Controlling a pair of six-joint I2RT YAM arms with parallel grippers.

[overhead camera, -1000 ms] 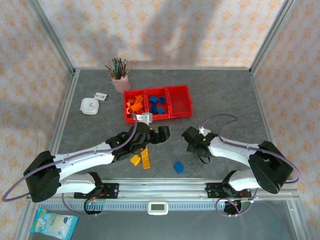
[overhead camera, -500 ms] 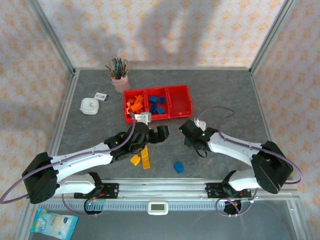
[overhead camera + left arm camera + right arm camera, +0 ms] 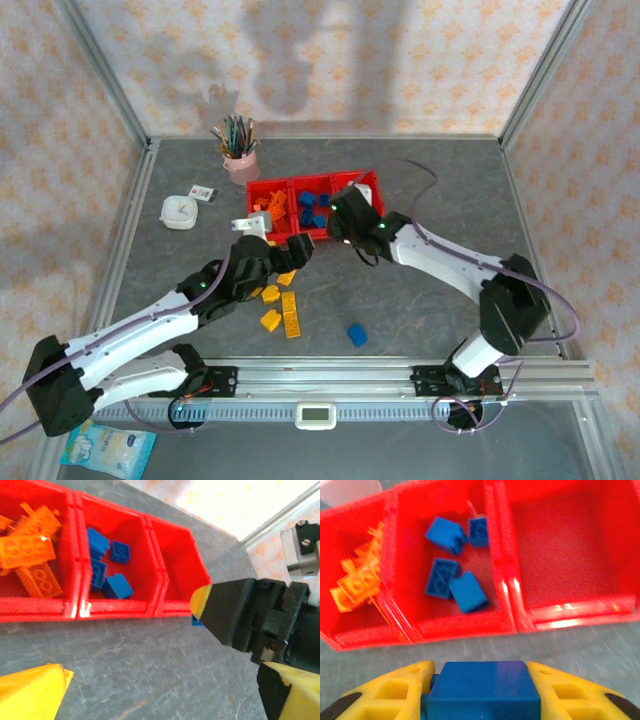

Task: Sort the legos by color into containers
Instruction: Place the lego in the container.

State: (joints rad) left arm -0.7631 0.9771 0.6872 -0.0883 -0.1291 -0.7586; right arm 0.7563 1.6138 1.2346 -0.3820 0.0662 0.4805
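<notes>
Gripping a blue brick between its yellow fingers, the right gripper hovers at the near rim of the containers, three red bins joined in a row toward 12 o'clock on the grey tabletop. The brick sits squarely in the closed jaws, studs toward the left finger, just short of the middle and right-hand bins.

Four blue bricks lie loose in the middle bin, a heap of orange bricks fills the one at 9 o'clock from it, and the bin at 3 o'clock holds nothing.

The left gripper hangs at 7 o'clock from the containers with its jaws spread wide and nothing between them, near the right gripper but apart from it.

On the tabletop at 6 o'clock from the bins rest a long yellow brick with a few small orange and yellow pieces beside it, and a loose blue brick at 4 o'clock from them.

A pink cup of pens stands at 11 o'clock from the containers, a white round object at 9 o'clock.
</notes>
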